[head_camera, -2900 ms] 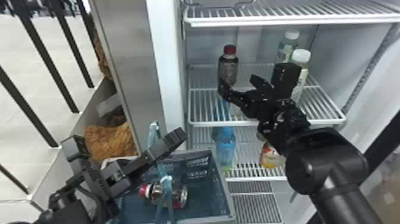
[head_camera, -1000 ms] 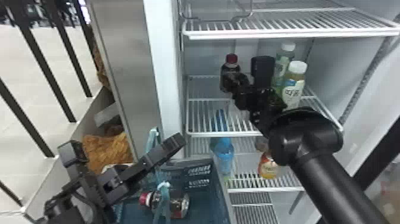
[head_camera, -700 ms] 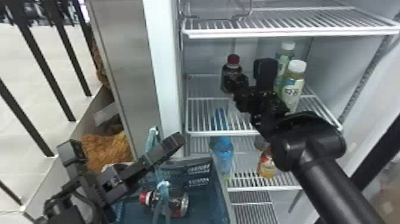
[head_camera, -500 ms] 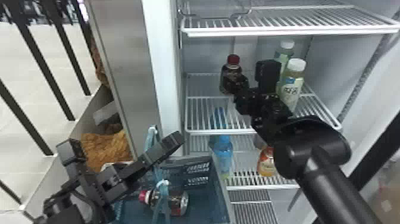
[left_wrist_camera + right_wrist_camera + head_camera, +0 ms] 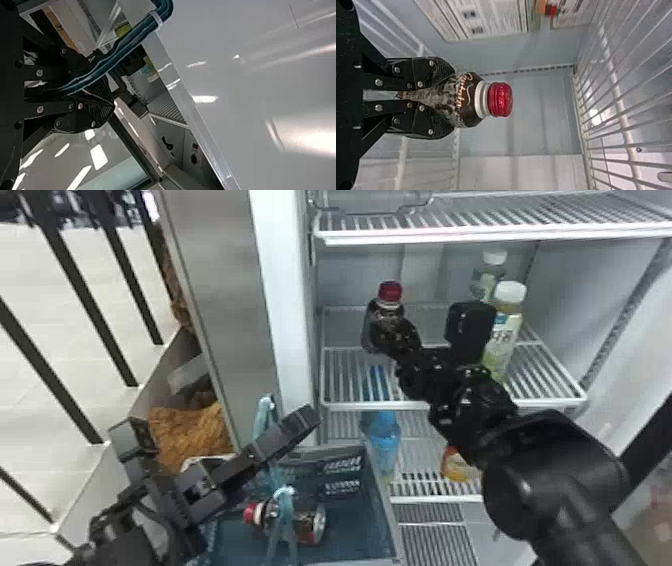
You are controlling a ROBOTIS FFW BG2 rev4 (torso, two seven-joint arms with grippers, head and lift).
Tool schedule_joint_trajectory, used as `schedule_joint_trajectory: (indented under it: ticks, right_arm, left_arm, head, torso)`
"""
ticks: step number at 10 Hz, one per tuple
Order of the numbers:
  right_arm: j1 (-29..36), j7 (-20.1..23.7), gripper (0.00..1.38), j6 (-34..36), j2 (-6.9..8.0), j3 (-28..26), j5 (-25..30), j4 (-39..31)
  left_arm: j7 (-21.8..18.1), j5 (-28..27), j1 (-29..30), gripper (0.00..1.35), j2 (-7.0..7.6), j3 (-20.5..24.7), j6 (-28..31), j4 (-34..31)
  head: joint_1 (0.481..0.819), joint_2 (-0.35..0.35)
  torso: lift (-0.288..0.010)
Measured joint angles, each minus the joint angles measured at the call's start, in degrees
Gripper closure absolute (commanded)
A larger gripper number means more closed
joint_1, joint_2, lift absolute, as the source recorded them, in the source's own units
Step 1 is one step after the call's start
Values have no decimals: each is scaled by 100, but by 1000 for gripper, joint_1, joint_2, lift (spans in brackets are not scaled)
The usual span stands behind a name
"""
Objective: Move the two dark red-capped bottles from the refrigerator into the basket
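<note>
On the refrigerator's middle shelf stands a dark red-capped bottle (image 5: pixel 390 302). My right gripper (image 5: pixel 392 337) is shut around its body; in the right wrist view the right gripper (image 5: pixel 453 99) has a finger on each side of the bottle (image 5: pixel 466 99), with the red cap beyond the tips. Another dark red-capped bottle (image 5: pixel 300 522) lies on its side in the blue basket (image 5: pixel 385 520), partly behind a handle strap. Above the basket is my left gripper (image 5: pixel 300 422). In the left wrist view the left gripper (image 5: pixel 114 103) is shut on the blue handle (image 5: pixel 119 51).
Two pale bottles with white caps, the nearer one (image 5: pixel 505 335) beside my right arm, stand on the same shelf. Below are a blue bottle (image 5: pixel 385 445) and an orange one (image 5: pixel 457 465). A wire shelf (image 5: pixel 450 235) spans above; the refrigerator's side wall (image 5: pixel 280 290) rises behind the basket.
My right gripper has gone from open in front of the bottle to shut around it. The head view has shifted slightly. My left gripper has kept its place over the basket.
</note>
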Motion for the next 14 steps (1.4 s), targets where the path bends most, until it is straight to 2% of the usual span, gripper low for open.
schedule_joint_trajectory:
  ticks: [7,11,14]
  right_arm:
    - [1847,189,1280,530,-378,-185,-775,-2498]
    - [2930,342,1280,1034,-573,-345,-1185,-3693]
    - [3412,565,1280,1627,-667,-455,-1427,-4106]
  left_arm:
    - [6,-29,27,1202,-15,11,14,48]
    - [9,-39,47,1202,-15,35,14,70]
    - [9,-38,47,1202,-21,54,4,70]
  head:
    - [695,87]
    - [695,109]
    - [695,137]
  torso:
    - [-34]
    - [-34]
    - [-34]
